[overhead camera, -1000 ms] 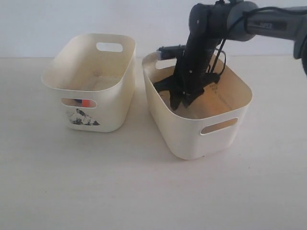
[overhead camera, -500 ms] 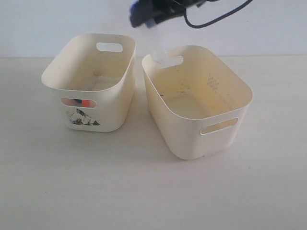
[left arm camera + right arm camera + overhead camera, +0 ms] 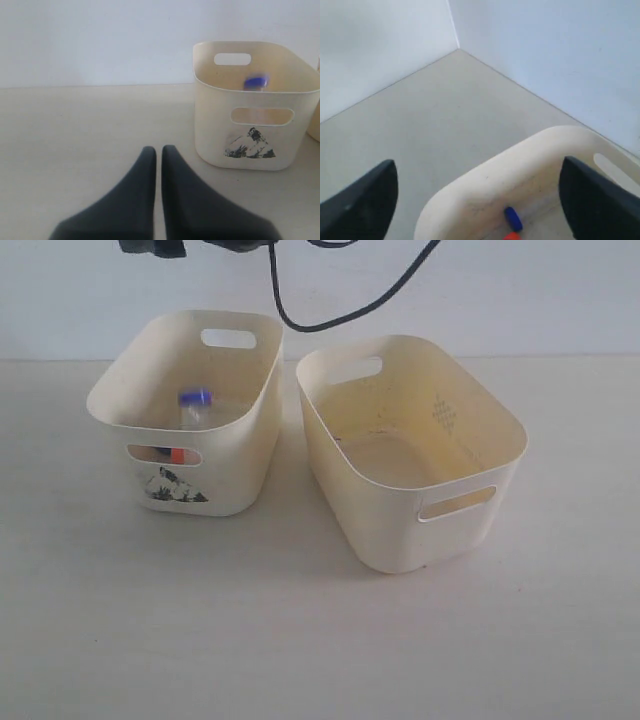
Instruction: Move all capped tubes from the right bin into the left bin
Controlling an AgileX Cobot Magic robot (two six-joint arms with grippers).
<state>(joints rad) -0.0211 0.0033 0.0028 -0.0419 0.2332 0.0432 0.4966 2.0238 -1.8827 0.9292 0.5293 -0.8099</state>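
The left bin (image 3: 235, 455), narrow and stickered, holds a blue-capped tube (image 3: 195, 405). An orange cap (image 3: 178, 454) shows through its front slot. The right bin (image 3: 480, 455) shows only a bare floor. My right gripper (image 3: 479, 165) hangs open above the left bin's rim (image 3: 470, 192), nothing between its fingers; below it lie the blue cap (image 3: 513, 218) and an orange cap (image 3: 510, 236). In the exterior view only a dark bit of that arm (image 3: 152, 246) shows at the top edge. My left gripper (image 3: 158, 150) is shut and empty, low over the table beside the left bin (image 3: 215, 130).
A black cable (image 3: 330, 315) loops down from the right arm above the two bins. The bins stand close together on a pale table (image 3: 300, 640), with a white wall behind them.
My right gripper rose out of the right bin holding the blue-capped tube, swung left over the left bin and opened. The tube is now inside the left bin.
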